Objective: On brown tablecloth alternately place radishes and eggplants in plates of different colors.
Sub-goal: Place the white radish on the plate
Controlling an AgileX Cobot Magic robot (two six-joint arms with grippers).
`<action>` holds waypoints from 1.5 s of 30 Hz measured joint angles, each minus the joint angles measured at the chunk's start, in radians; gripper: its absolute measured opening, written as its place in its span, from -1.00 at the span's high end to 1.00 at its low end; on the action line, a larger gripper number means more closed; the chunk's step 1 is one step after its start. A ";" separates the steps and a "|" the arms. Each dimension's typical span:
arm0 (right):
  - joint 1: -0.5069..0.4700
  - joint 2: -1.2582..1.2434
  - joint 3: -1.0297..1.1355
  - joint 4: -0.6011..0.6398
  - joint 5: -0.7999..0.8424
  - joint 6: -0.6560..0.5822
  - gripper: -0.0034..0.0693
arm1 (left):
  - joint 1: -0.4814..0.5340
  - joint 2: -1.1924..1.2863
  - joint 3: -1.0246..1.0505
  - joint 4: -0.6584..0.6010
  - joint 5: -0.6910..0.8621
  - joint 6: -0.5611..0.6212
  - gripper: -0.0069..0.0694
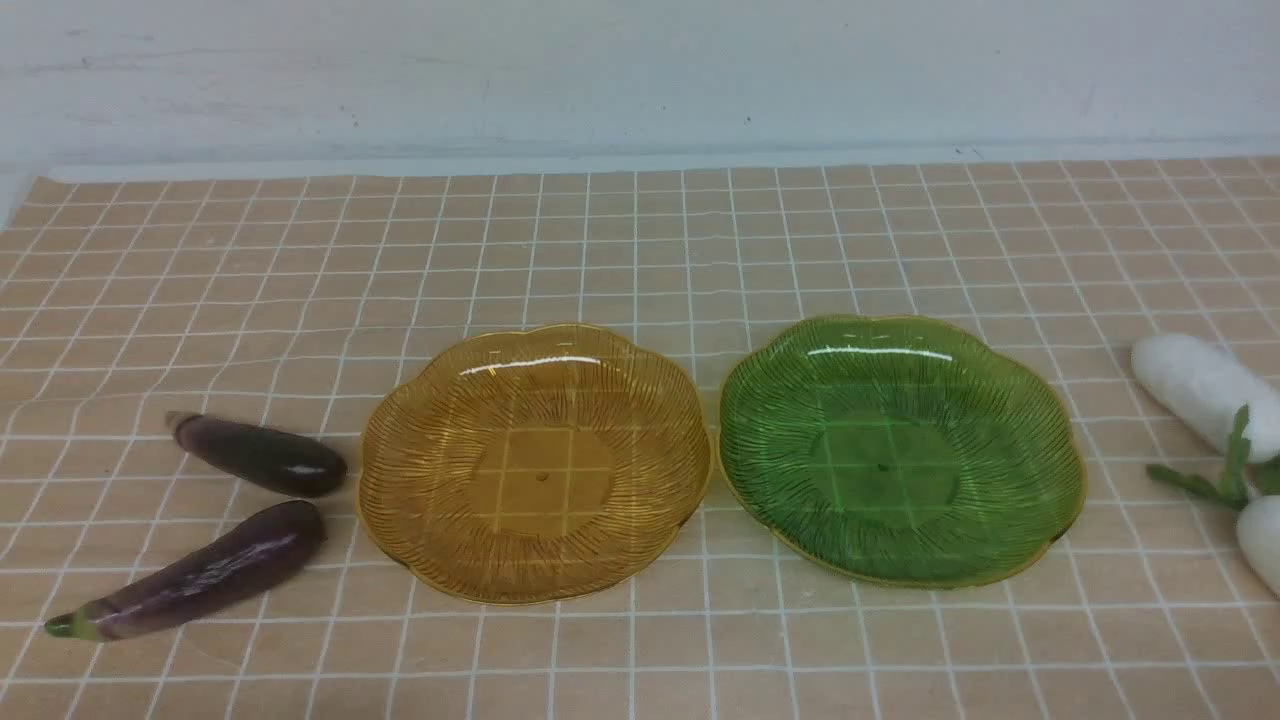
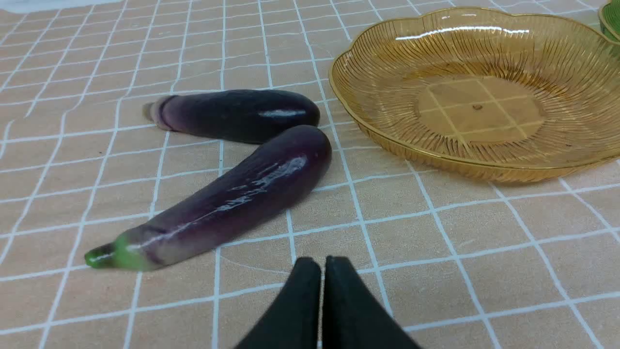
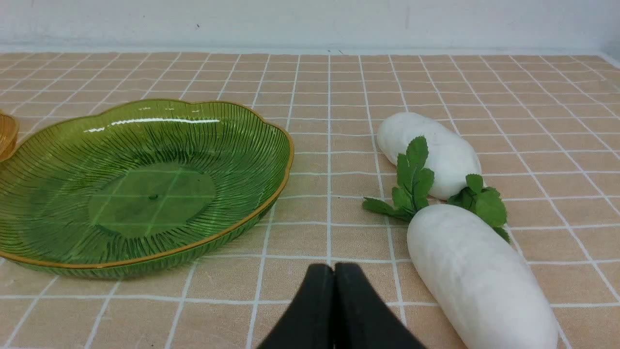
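On the brown tablecloth (image 1: 640, 260) an amber plate (image 1: 400, 500) and a green plate (image 1: 760, 400) stand side by side, both bare. Two dark purple eggplants lie left of the amber plate, one farther back (image 1: 258, 455) and one with a green tip nearer (image 1: 195, 575). Two white radishes lie at the right edge, one behind (image 1: 1200, 390) and one partly cut off (image 1: 1260, 545). My left gripper (image 2: 323, 261) is shut, hovering near the green-tipped eggplant (image 2: 227, 198). My right gripper (image 3: 333, 268) is shut, beside the nearer radish (image 3: 479, 281). Neither arm shows in the front view.
A pale wall (image 1: 640, 70) rises behind the cloth's far edge. The cloth is slightly wrinkled at the left. The plates almost touch each other in the middle.
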State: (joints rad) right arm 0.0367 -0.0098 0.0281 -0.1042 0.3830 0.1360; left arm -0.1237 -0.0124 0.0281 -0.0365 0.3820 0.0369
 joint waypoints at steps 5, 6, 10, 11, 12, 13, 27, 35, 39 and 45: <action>0.000 0.000 0.000 0.000 0.000 0.000 0.95 | 0.000 0.000 0.000 0.000 0.000 0.000 0.83; 0.000 0.000 0.000 0.000 0.000 0.000 0.95 | 0.000 0.000 0.000 0.000 0.000 0.000 0.83; 0.000 0.000 0.000 0.000 0.000 0.000 0.95 | 0.000 0.000 0.000 0.000 0.000 0.000 0.83; 0.000 0.000 0.000 0.000 0.000 0.000 0.95 | 0.000 0.000 0.000 0.000 0.000 0.000 0.83; 0.000 0.000 0.000 0.000 0.000 0.000 0.95 | 0.000 0.000 0.000 0.000 0.000 0.000 0.83; 0.000 0.000 0.000 0.000 0.000 0.000 0.95 | 0.000 0.000 0.000 0.000 0.000 0.000 0.83; 0.000 0.000 0.000 0.000 0.000 0.000 0.95 | 0.000 0.000 0.000 0.000 0.000 0.000 0.83; 0.000 0.000 0.000 0.000 0.000 0.000 0.95 | 0.000 0.000 0.000 0.000 0.000 0.000 0.83; 0.000 0.000 0.000 -0.004 0.000 0.000 0.95 | 0.000 0.000 0.000 0.000 0.000 0.000 0.83; 0.000 0.000 0.000 0.184 -0.020 0.126 0.95 | 0.000 0.000 0.000 -0.262 0.001 -0.176 0.83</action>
State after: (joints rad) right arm 0.0367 -0.0098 0.0281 0.0798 0.3627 0.2623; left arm -0.1237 -0.0124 0.0281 -0.2983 0.3833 -0.1396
